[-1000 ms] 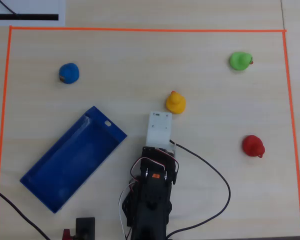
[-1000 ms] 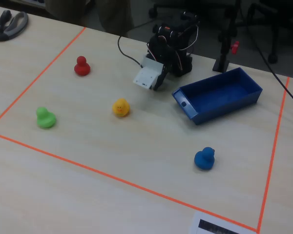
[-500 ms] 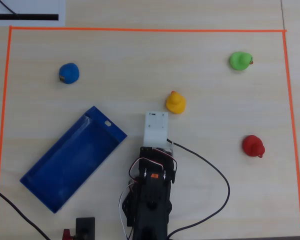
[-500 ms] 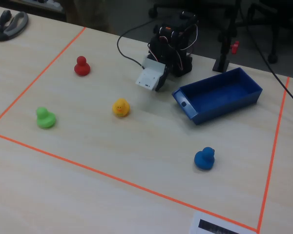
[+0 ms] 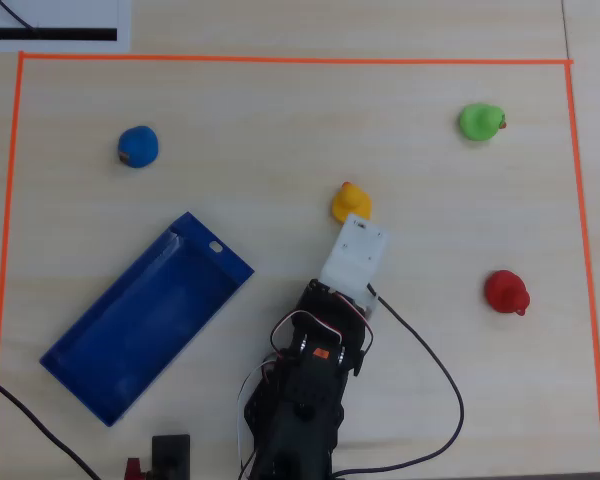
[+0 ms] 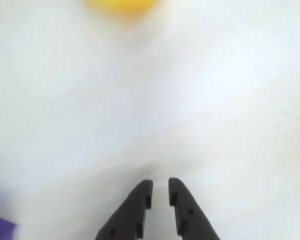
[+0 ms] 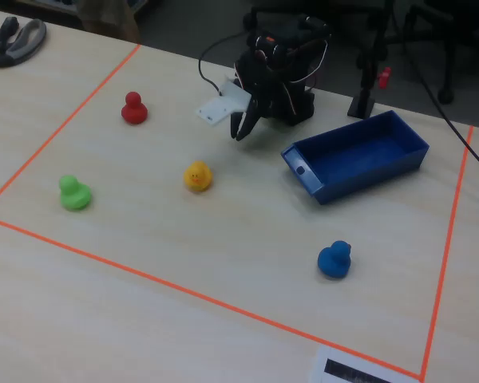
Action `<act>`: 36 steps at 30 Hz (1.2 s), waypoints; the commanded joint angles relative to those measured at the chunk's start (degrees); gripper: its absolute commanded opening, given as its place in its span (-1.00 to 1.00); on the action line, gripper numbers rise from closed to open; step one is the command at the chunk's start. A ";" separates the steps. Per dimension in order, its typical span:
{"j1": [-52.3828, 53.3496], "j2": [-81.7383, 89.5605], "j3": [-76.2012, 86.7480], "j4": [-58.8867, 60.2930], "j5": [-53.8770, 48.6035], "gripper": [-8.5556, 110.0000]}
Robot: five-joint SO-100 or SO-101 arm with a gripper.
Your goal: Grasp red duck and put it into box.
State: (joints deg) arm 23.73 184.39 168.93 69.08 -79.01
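Note:
The red duck (image 5: pixel 505 291) sits on the table at the right in the overhead view, and at the far left in the fixed view (image 7: pixel 133 108). It does not show in the wrist view. The blue box (image 5: pixel 130 300) lies slanted at the lower left, empty; it also shows in the fixed view (image 7: pixel 359 152), and one corner shows in the wrist view (image 6: pixel 0 227). My gripper (image 6: pixel 160 182) hangs above bare table, jaws nearly together and empty. In the fixed view it (image 7: pixel 241 132) is between the box and the red duck, closer to the box.
A yellow duck (image 5: pixel 351 202) sits just ahead of the gripper, blurred at the top of the wrist view (image 6: pixel 122 6). A green duck (image 5: pixel 479 121) and a blue duck (image 5: pixel 138 146) sit farther off. Orange tape (image 5: pixel 280 60) frames the work area. Cables trail from the arm base.

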 commanded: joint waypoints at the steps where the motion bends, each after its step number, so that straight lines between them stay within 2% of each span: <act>1: 3.78 -8.88 -11.78 -3.87 1.76 -0.74; 6: 12.83 -27.51 -28.83 -9.05 0.70 -0.44; 14: 26.10 -41.92 -50.45 -14.94 0.26 -0.17; 26: 40.08 -59.94 -68.99 -28.30 4.83 -0.10; 36: 48.08 -71.19 -62.93 -45.79 2.46 -0.09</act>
State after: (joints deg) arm 70.05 114.52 106.08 26.89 -74.62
